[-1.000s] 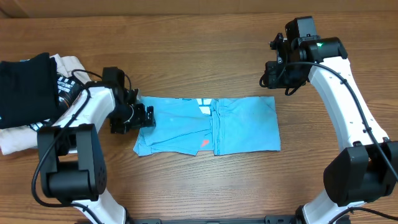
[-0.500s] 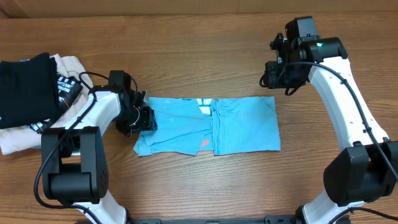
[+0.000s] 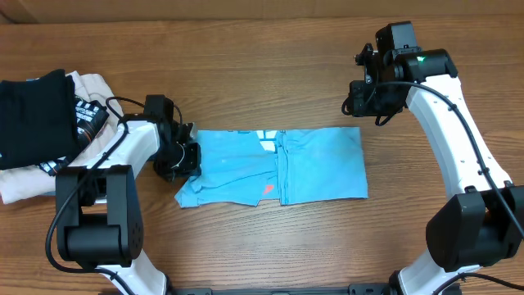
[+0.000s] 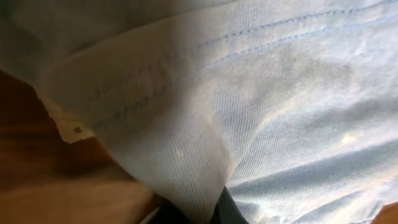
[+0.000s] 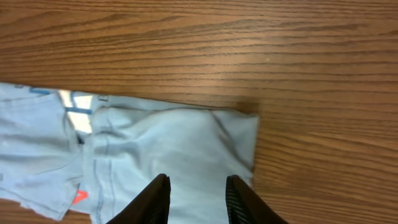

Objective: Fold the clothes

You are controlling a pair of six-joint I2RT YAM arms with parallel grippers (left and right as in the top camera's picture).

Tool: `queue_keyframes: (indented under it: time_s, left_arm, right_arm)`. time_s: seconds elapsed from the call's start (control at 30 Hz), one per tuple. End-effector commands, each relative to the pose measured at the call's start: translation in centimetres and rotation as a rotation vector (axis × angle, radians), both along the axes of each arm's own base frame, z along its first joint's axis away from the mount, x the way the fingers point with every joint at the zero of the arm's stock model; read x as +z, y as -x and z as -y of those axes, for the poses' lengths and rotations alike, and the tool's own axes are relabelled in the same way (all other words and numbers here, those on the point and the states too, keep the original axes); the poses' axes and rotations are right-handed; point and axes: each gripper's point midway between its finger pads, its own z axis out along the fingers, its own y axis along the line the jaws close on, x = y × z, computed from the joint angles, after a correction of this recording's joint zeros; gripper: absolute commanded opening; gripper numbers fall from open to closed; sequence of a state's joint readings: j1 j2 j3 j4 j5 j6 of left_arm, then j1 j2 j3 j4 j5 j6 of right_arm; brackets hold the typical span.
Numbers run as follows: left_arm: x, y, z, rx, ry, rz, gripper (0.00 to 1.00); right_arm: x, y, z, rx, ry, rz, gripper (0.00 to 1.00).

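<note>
Shirt (image 3: 278,168) lies flat mid-surface, folded into a wide blue band, white print at its far edge and a coral mark near the front. My left claw (image 3: 184,156) sits at the shirt's left end, and it's clamped down on that edge now. A second ago it stood wide open just short of the cloth; since then it has slid in a touch and pinched shut, and the left edge has bunched up slightly.

The left wrist view gives me what the overhead can't: cloth fills nearly the whole picture, with double stitch lines, a small pale tag at the hem, and a fold of fabric running down into the dark fingertips at the bottom.

Right claw (image 3: 364,98) hasn't budged, hanging off the far right corner of the shirt. Its own camera shows the two fingers a narrow gap apart, nothing between them, and that corner lying on the wood surface (image 3: 246,49) beyond.

Far left, a black garment (image 3: 33,115) rests on a cream one (image 3: 16,184).
</note>
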State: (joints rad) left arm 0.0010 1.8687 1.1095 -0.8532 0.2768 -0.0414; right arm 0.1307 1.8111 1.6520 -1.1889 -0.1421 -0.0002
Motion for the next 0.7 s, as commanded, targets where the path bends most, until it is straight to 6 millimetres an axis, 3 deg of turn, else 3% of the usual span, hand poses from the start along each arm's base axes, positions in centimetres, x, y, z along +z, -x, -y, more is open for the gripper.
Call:
queue_keyframes:
  time_s: [0.0, 0.23, 0.33, 0.47, 0.67]
  left_arm:
    - [1.1, -1.6, -4.3, 0.019, -0.169, 0.006, 0.04]
    - [7.5, -5.8, -10.4, 0.156, -0.249, 0.100, 0.04]
    - [10.5, -7.1, -11.1, 0.184, -0.233, 0.140, 0.04]
    - [12.7, -7.2, -8.3, 0.138, -0.184, 0.134, 0.04]
    - [12.7, -5.3, -1.8, 0.019, -0.175, 0.059, 0.04]
  right_arm:
    - [0.8, -0.4, 0.8, -0.015, 0.035, 0.033, 0.33]
    - [0.8, -0.4, 0.8, -0.015, 0.035, 0.033, 0.33]
    - [0.8, -0.4, 0.8, -0.015, 0.035, 0.033, 0.33]
    - [0.8, -0.4, 0.8, -0.014, 0.034, 0.033, 0.33]
    - [0.7, -0.2, 0.8, -0.014, 0.036, 0.022, 0.34]
